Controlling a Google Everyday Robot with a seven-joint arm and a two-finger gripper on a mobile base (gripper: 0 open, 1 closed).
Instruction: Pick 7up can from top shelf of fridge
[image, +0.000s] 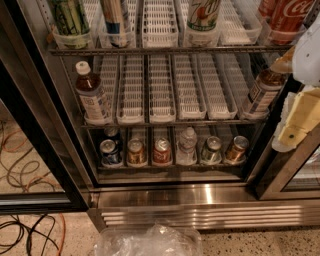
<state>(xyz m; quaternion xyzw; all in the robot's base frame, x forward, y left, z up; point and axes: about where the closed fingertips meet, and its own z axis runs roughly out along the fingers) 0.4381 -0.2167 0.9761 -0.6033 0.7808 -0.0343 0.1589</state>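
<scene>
The 7up can (202, 17) stands upright on the top shelf (160, 50) of the fridge (210, 197), right of centre, with only its white lower body, slanted logo and green band in view. My gripper (292, 127), cream and white, hangs at the right edge of the view. It is in front of the fridge's right door frame, below and to the right of the can and well apart from it. Nothing shows in its grasp.
A dark green can (70, 20), a blue-and-white can (116, 20) and a red Coca-Cola can (290, 17) share the top shelf. Brown bottles (92, 97) stand on the middle rack, small cans (162, 150) on the lowest. A plastic-lined bin (150, 242) and cables (25, 165) lie on the floor.
</scene>
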